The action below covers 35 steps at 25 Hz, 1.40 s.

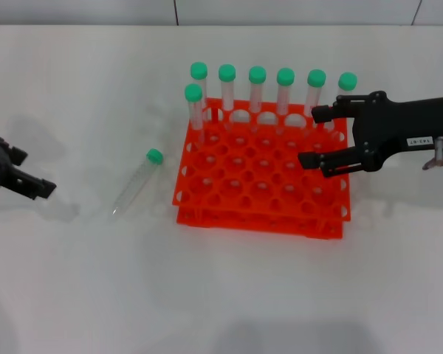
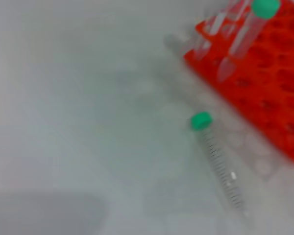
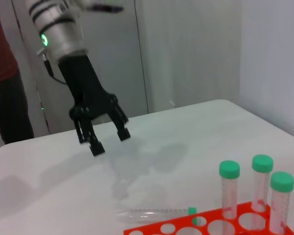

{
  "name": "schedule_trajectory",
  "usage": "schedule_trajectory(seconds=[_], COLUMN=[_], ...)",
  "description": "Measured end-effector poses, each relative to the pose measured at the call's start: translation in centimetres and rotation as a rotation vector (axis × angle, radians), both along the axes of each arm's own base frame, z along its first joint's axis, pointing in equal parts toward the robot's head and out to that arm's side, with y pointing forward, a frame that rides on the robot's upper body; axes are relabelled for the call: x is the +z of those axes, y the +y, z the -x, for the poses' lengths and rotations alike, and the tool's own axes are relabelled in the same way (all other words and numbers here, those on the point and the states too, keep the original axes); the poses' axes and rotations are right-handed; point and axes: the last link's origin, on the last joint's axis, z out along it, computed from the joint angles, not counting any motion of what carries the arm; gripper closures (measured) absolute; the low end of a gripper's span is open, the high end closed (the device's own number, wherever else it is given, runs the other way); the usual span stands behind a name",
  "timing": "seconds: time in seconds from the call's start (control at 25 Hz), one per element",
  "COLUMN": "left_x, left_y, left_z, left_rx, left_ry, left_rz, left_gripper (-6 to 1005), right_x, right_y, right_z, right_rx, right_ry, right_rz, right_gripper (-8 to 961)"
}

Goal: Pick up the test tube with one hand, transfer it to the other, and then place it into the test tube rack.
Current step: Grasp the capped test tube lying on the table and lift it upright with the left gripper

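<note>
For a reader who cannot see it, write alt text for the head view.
A green-capped test tube lies on the white table left of an orange test tube rack holding seven upright tubes. The left gripper moves at far left; the right gripper hovers open over the rack.

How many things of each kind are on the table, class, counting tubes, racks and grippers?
Tubes standing in the rack: 7
Tube lying on the table: 1
Racks: 1
Grippers: 2, left and right
Total: 11

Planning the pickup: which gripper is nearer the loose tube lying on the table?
Left. The left gripper hovers apart beside the test tube, open; the right gripper is beyond it, over the test tube rack.
</note>
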Motion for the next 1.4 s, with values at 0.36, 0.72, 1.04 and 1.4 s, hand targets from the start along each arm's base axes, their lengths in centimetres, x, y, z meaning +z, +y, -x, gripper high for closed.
schedule_trajectory(seconds=[0.36, 0.72, 1.04, 1.4], left_x=[-3.3, -4.7, -6.0, -8.3], left_y=[1.7, 2.6, 3.3, 3.2], left_z=[-1.1, -2.9, -3.7, -3.7], left_rx=[0.053, 0.120, 0.147, 0.169], left_ry=[-0.001, 0.091, 0.115, 0.116], left_rz=[0.006, 0.051, 0.044, 0.057], left_gripper=[109, 110, 112, 124], right_x=[-0.1, -0.1, -0.3, -0.3], right_y=[0.0, 0.0, 0.0, -0.1], right_z=[0.0, 0.1, 0.2, 0.2], right_rx=[-0.007, -0.008, 0.000, -0.002], right_ry=[0.006, 0.007, 0.005, 0.013], right_rz=[0.001, 0.004, 0.008, 0.009], right_gripper=[98, 97, 97, 98])
